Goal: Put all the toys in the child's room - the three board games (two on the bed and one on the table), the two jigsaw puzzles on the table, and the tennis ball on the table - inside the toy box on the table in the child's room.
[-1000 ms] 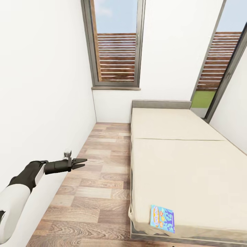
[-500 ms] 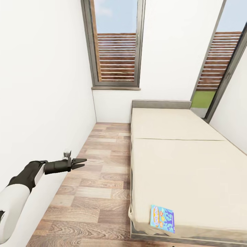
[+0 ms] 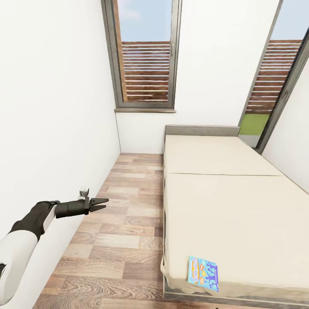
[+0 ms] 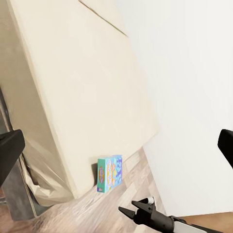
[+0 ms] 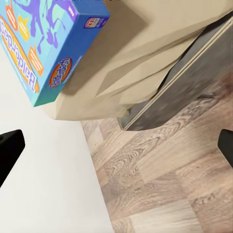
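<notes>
teal-blue board game (image 3: 203, 273) lies flat at the bed's (image 3: 223, 201) near corner, by the edge—a clumsy nudge could knock it off. your left gripper (image 3: 99, 203) hovers over the floor, jaws spread wide; right gripper's jaws spread wide.

A teal-blue board game (image 3: 203, 273) with purple and orange print lies on a cream bed (image 3: 223, 206); wood-plank floor (image 3: 116, 240), white walls (image 3: 51, 107).
</notes>
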You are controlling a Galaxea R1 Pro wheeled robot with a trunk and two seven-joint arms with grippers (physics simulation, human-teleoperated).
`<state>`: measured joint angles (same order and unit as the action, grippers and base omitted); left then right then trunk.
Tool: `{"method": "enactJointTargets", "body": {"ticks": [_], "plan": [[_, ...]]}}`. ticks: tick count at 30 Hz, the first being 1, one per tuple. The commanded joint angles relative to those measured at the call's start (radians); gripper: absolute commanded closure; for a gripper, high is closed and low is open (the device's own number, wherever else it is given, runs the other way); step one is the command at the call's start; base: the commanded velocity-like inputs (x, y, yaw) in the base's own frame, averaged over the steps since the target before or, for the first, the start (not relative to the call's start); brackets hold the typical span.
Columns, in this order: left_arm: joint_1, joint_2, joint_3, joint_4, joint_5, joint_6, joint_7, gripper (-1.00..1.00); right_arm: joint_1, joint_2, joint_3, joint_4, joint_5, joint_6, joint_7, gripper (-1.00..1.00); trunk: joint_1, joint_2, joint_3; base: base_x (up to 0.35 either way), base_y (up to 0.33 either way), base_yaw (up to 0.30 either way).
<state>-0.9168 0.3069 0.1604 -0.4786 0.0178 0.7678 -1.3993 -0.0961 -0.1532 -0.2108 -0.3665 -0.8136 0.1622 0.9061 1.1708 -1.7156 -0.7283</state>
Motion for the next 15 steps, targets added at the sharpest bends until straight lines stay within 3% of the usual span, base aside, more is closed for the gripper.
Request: {"method": "enactJointTargets", "body": {"ticks": [1, 8, 15], "plan": [[-0.001, 0.000, 0.001, 0.000, 0.001, 0.010, -0.003, -1.00, -0.001, 0.000, -0.003, 0.000, -0.008, 0.011, 0.003, -1.00, 0.000, 0.000, -0.001, 0.000, 0.000, 0.000], [-0.001, 0.000, 0.001, 0.000, 0.001, 0.010, -0.003, -1.00, -0.012, 0.000, -0.007, 0.000, -0.011, 0.015, 0.000, -1.00, 0.000, 0.000, -0.001, 0.000, 0.000, 0.000], [0.000, 0.001, 0.001, 0.000, 0.001, 0.010, -0.004, -1.00, -0.061, 0.001, -0.008, 0.001, -0.012, 0.013, 0.000, -1.00, 0.000, 0.000, -0.001, 0.000, 0.000, 0.000]]}}
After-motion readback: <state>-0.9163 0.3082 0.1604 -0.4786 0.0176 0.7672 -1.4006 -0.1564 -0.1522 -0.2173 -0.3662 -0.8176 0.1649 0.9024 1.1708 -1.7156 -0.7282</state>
